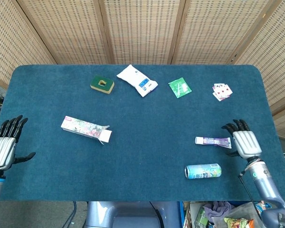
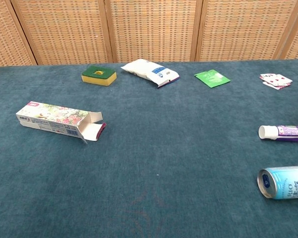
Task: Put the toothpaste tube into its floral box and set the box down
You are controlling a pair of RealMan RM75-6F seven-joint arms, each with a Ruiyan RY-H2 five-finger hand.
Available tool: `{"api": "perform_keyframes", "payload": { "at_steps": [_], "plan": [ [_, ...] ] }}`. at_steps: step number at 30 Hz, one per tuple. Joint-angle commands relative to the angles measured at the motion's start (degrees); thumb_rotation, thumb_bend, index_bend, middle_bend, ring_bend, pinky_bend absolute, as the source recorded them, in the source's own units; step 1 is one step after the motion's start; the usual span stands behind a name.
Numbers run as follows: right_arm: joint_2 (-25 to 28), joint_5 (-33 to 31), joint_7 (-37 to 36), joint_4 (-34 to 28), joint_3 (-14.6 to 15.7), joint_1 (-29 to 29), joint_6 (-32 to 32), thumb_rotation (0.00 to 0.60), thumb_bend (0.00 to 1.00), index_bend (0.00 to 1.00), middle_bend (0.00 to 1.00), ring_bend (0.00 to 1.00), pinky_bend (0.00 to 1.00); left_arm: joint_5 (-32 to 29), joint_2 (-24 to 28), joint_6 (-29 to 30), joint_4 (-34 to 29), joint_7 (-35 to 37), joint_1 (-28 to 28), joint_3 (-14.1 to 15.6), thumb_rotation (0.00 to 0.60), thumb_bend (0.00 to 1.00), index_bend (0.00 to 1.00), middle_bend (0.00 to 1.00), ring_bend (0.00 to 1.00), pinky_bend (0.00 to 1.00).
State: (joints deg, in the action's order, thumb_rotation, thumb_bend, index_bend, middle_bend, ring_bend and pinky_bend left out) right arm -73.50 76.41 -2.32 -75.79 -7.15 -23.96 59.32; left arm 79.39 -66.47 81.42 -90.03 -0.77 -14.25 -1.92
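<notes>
The floral box lies flat on the left of the blue table, its right end flap open. At the right lies the white and purple toothpaste tube, cap end to the left. My right hand hovers just right of the tube's tail, fingers spread and empty, close to the tube but apart from it. Off the table's left edge my left hand stays open, far from the box. The chest view shows neither hand.
A light blue can lies on its side just in front of the tube. Along the back sit a green-topped sponge, a white pouch, a green sachet and playing cards.
</notes>
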Motion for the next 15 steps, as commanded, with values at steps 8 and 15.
{"api": "perform_keyframes", "payload": {
  "at_steps": [8, 15],
  "plan": [
    [-5.21, -3.73, 1.96, 7.01, -0.90, -3.82, -5.89, 0.600, 0.04, 0.36, 0.32, 0.16, 0.13, -0.27, -0.12, -0.48, 0.34, 0.35, 0.40, -0.80, 0.600, 0.12, 0.00, 0.00, 0.00, 0.00],
    [-6.83, -3.16, 1.51, 9.05, -0.05, -4.09, -6.57, 0.600, 0.04, 0.36, 0.33, 0.17, 0.13, -0.89, -0.13, -1.12, 0.42, 0.30, 0.50, -1.39, 0.600, 0.12, 0.00, 0.00, 0.00, 0.00]
  ]
}}
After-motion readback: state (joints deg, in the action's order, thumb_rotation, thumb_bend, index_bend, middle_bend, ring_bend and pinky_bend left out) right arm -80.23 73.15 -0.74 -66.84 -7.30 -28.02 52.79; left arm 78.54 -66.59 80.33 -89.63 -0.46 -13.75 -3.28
